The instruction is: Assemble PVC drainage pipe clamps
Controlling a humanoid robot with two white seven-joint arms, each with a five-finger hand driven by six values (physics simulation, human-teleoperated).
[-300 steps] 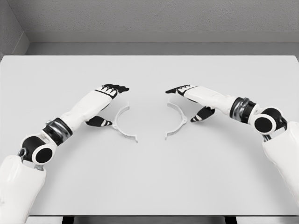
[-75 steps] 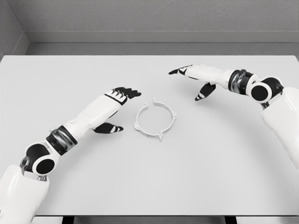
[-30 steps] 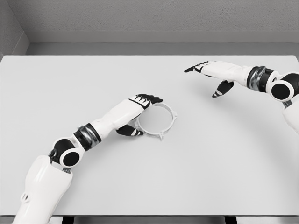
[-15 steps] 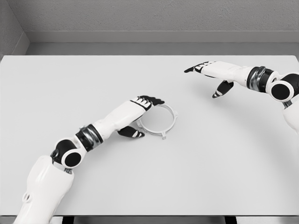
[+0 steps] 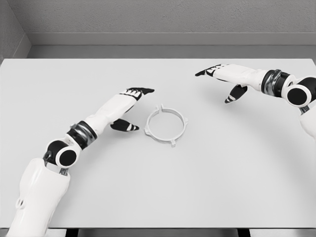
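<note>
The white plastic ring-shaped pipe clamp (image 5: 166,127) lies flat on the pale grey table (image 5: 158,197), a little right of the middle. It reads as 1 closed ring with 4 small tabs sticking out around its rim; whether its halves are fully locked together cannot be told from this view.

The relation that matters is between the clamp and the left hand (image 5: 129,106). The clamp lies to the right of that hand and slightly nearer the robot, close by but not touching. The black fingers (image 5: 140,91) reach out flat past the ring's upper-left side, and the black thumb (image 5: 124,126) points toward the ring's left edge with bare table between them. The fingers are loosely extended and hold nothing.

The right hand (image 5: 223,80) hangs well apart, over the far right part of the table, its fingers likewise stretched out and empty, thumb hanging down. The left hand is clearly the nearer of the 2.

A ring has no long axis, so any further grasp would probably come from the left, pinching across the rim.

Count: 1 clamp, 2 hands, 1 table.
</note>
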